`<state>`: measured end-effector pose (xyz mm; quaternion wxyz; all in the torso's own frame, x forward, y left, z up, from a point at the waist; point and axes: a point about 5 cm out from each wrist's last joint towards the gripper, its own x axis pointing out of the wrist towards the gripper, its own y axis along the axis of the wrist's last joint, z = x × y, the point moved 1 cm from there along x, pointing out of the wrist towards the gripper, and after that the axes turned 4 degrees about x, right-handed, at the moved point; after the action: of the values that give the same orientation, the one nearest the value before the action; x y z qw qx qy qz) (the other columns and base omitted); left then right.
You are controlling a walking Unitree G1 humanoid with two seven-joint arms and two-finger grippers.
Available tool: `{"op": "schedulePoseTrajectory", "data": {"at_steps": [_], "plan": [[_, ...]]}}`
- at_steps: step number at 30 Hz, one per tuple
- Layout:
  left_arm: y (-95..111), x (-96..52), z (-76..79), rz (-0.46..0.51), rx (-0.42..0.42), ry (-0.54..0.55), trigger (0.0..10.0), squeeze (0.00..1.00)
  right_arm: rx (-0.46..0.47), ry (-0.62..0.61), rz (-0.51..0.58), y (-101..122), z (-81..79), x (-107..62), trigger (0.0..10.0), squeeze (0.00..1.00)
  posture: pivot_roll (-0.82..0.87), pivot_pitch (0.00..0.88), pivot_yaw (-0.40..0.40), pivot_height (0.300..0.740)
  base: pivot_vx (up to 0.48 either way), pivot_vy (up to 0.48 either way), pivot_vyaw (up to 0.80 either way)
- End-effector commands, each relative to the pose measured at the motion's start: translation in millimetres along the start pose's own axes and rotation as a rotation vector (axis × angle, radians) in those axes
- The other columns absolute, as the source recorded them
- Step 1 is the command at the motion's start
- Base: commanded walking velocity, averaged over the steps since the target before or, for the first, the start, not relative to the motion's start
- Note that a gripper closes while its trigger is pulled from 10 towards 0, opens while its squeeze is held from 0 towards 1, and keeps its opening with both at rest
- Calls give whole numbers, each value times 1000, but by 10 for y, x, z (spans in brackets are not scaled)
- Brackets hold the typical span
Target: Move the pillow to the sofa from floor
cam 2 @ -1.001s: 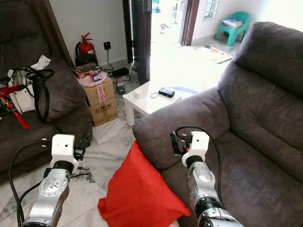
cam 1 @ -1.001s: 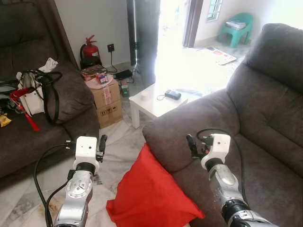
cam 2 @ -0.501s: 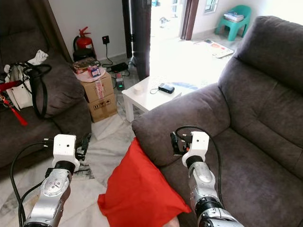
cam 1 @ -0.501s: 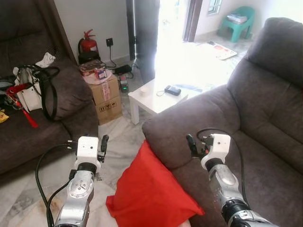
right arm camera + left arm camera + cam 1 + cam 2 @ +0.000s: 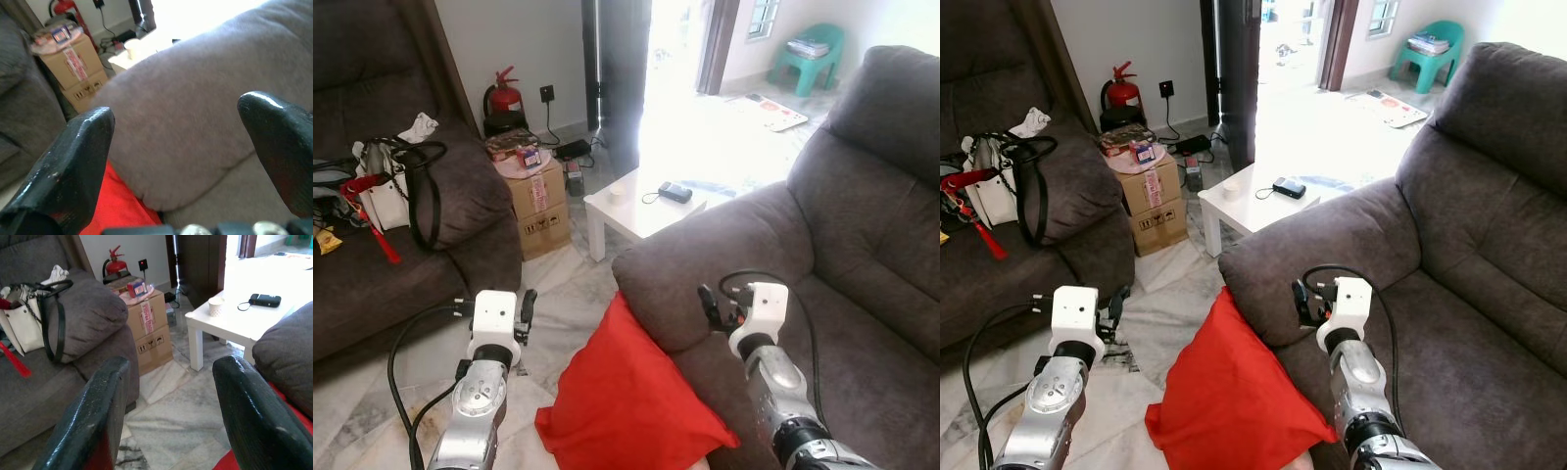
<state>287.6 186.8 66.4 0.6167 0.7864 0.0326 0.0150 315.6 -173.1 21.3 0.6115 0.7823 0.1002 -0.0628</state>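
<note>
From my seat the room reads as daylit, the strongest light pouring in through the doorway [image 5: 675, 59] well ahead of both pincers. It blows out the floor there to pure white and washes over the white surface [image 5: 641, 204] ahead of them. The head views are sharp, with no motion blur. The dark sofa [image 5: 999, 255] beyond the left pincer [image 5: 521, 311] sits in dim shade. In the wrist views the near fingers [image 5: 73, 166] are soft and out of focus, with a glossy highlight on one tip.
</note>
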Motion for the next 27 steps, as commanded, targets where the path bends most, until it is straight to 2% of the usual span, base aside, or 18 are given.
{"op": "schedulePoseTrajectory", "data": {"at_steps": [1, 9, 16, 27], "plan": [[-34, -34, -43, -1, 6, 28, 10000, 0, 4, -5, 4, -12, 21, -17, 10000, 0, 79, 9, -8, 740, 0, 0, 0], [87, 5, -132, 57, 13, 70, 10000, 0, 4, 34, 51, 73, -25, 8, 10000, 0, 81, 13, -10, 740, 0, 0, 0], [83, 5, -84, 58, 6, 65, 10000, 0, -6, 41, 50, 96, -53, 30, 10000, 0, 80, 22, -11, 740, 0, 0, 0], [75, 2, -90, 55, 8, 69, 10000, 0, -13, 51, 41, 81, -63, 28, 10000, 0, 82, 28, -14, 736, 0, 0, 0]]}}
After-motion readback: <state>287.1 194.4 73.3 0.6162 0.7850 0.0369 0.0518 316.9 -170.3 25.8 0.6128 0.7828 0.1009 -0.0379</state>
